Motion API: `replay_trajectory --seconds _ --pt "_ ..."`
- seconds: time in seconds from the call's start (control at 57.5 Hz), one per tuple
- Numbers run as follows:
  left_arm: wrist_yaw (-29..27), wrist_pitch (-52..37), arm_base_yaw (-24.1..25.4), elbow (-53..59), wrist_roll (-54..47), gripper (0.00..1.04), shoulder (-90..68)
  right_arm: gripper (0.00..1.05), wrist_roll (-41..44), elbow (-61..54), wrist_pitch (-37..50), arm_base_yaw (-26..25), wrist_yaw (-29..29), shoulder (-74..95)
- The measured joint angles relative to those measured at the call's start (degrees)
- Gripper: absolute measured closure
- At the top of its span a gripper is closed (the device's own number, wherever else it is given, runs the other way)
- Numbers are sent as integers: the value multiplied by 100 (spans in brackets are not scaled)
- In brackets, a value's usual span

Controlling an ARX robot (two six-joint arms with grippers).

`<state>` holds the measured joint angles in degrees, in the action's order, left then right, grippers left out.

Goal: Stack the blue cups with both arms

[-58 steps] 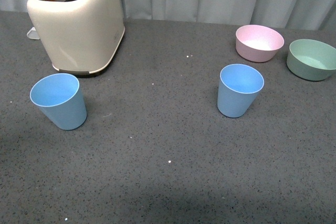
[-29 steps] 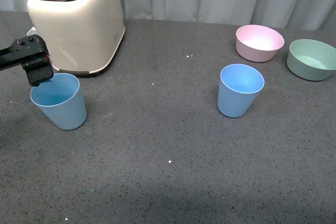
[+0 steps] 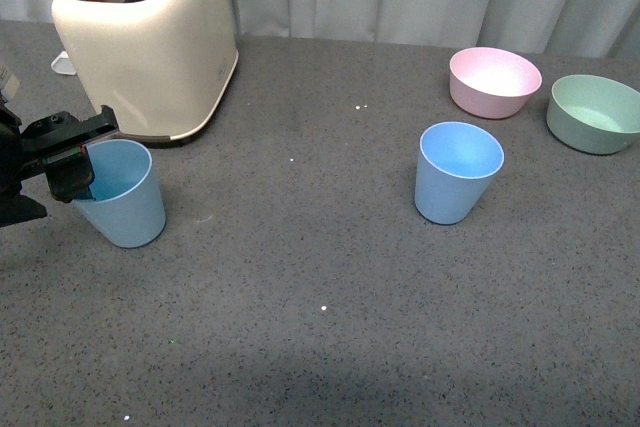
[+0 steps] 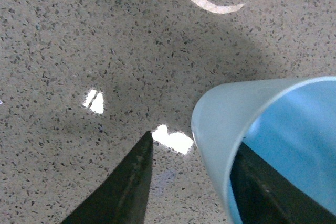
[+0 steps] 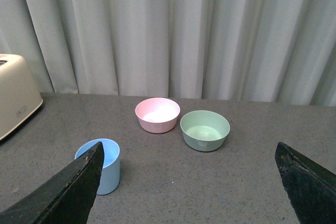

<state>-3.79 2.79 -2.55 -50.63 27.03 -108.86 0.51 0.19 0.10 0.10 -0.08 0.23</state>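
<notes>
Two light blue cups stand upright and apart on the grey table. The left cup (image 3: 128, 202) stands in front of the toaster. My left gripper (image 3: 76, 165) is closing and straddles its near-left rim. In the left wrist view one finger (image 4: 125, 187) is outside the cup wall (image 4: 215, 124) and the other finger (image 4: 262, 192) is inside. The right cup (image 3: 457, 173) stands alone mid-right; it also shows in the right wrist view as a cup (image 5: 110, 166) beside one finger. My right gripper (image 5: 189, 156) is open, held well back from that cup, and is out of the front view.
A cream toaster (image 3: 150, 42) with a slice of bread in it stands at the back left, just behind the left cup. A pink bowl (image 3: 494, 80) and a green bowl (image 3: 595, 112) sit at the back right. Grey curtains hang behind the table.
My left gripper came down over the last second. It has dropped from above the left cup's rim to straddle the rim. Both cups have stayed put.
</notes>
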Motion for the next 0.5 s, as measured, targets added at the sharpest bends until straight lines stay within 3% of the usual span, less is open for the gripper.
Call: replay_trajectory --seconds 0.261,0.504 --pt "92 157 -155 4 188 101 63 10 2 0 0 0 0 0" --pt "52 365 -761 -125 476 101 376 10 2 0 0 0 -2 0"
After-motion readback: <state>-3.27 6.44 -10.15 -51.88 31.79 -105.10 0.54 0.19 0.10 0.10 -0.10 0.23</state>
